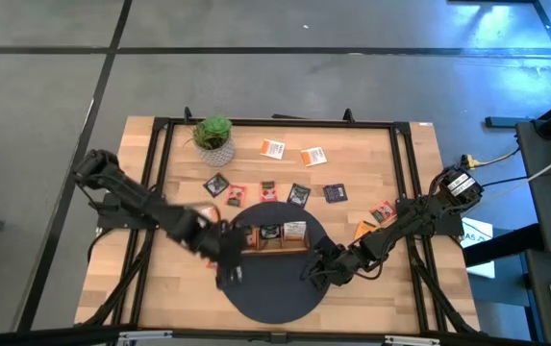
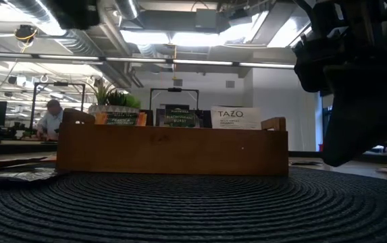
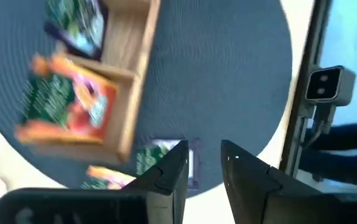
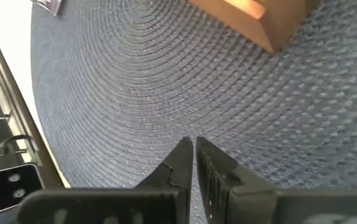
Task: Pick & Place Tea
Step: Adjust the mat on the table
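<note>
Fingers of the left gripper [image 3: 204,163] are a little apart, empty, beside the tray [image 1: 277,247]; right gripper [image 4: 194,147] fingers shut, empty, over the round mat [image 1: 275,288] on the wooden surface [image 1: 371,173].

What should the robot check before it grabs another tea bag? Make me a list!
1. Left tool empty, fingers apart: ok.
2. Right tool shut and empty, waiting over the round mat: ok.
3. Wooden tray sits on the mat, packets standing in it: ok.
4. Loose tea packets on the table to fetch: ok.
5. Potted plant away from both arms: ok.
6. Room left in each tray part: cannot tell.
</note>
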Robot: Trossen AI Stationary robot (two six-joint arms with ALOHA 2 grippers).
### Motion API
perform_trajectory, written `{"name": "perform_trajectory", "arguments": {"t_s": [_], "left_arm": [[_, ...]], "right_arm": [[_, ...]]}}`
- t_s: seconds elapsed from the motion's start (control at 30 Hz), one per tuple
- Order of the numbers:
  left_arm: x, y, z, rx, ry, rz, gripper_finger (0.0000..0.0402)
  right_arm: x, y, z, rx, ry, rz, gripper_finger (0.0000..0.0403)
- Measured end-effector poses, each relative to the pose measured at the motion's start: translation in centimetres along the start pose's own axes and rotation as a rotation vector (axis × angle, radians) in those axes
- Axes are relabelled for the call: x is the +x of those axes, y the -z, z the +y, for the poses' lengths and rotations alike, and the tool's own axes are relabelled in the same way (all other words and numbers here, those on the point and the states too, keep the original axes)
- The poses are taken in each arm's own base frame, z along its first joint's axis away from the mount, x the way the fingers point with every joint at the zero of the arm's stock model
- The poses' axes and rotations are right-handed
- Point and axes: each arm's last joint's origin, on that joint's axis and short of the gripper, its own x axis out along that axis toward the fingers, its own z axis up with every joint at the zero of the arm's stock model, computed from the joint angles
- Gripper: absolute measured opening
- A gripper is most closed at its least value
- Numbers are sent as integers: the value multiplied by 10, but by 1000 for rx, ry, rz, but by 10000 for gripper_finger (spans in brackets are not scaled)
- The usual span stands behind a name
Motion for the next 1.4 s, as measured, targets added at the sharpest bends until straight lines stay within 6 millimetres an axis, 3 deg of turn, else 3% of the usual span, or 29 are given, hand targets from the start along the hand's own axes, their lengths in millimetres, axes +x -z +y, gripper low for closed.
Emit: {"name": "perform_trajectory", "arguments": {"t_s": [0.27, 0.47, 0.6, 1.17, 1.4], "left_arm": [[49, 44, -30, -182, -163, -13, 89], [97, 65, -30, -281, -303, 17, 87], [115, 70, -25, -349, -360, 27, 86], [122, 71, -44, -356, -161, 83, 86], [122, 68, -41, -334, -175, 89, 88]], "right_arm": [[0, -1, 4, 9, -38, -8, 25], [0, -1, 4, 9, -39, -13, 25], [0, -1, 4, 10, -40, -15, 25], [0, -1, 4, 6, -42, -17, 25], [-9, 5, 36, -370, -350, -121, 25]]}}
